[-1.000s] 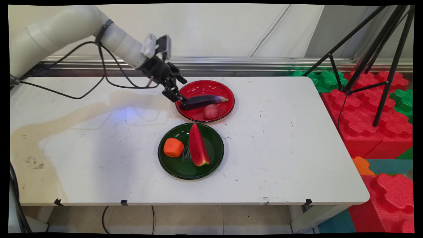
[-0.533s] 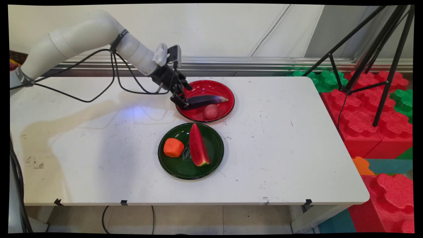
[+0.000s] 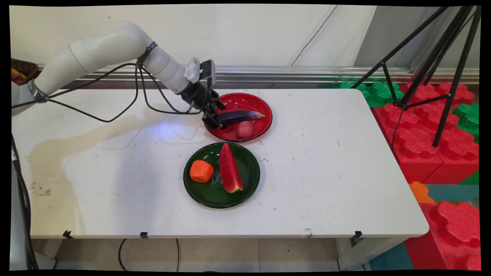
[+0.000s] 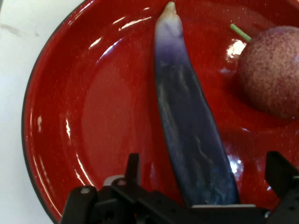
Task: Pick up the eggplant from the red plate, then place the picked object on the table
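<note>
Claw of the white arm sits low over the near-left rim of a red plate, its two fingers spread wide on either side of the blunt end of a long purple eggplant, not closed on it. The eggplant lies across the red plate's middle, tip pointing away from the claw. Just beside the eggplant, on the same plate, rests a speckled pink round fruit with a small green stem. Nearer the camera than the red plate, a green plate on the white bench carries a watermelon wedge and an orange lump.
</note>
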Tool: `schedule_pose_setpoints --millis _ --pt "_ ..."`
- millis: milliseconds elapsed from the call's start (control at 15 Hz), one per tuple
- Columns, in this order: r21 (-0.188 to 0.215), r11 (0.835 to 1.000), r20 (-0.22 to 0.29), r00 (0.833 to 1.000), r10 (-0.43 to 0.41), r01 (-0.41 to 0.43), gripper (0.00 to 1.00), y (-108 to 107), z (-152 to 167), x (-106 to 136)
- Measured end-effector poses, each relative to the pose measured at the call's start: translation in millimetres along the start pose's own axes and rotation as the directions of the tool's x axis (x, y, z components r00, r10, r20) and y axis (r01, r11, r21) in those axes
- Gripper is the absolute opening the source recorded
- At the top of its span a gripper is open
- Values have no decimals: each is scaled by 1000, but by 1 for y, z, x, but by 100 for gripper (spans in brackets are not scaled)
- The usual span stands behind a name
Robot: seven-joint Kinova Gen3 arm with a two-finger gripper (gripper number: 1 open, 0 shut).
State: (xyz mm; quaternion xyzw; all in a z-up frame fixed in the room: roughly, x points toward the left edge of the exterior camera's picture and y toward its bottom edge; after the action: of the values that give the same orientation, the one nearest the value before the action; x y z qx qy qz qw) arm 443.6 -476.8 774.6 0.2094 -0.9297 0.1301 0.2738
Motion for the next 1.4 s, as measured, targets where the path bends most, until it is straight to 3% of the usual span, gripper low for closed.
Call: schedule_pose_setpoints --millis 200,267,1400 --pt "-1 1000 -4 1000 -6 6 100 -1 3 1" --pt "-1 1000 -5 1000 -7 7 0 -1 4 1" --pt "8 999 -23 999 -32 32 0 -4 -12 0"
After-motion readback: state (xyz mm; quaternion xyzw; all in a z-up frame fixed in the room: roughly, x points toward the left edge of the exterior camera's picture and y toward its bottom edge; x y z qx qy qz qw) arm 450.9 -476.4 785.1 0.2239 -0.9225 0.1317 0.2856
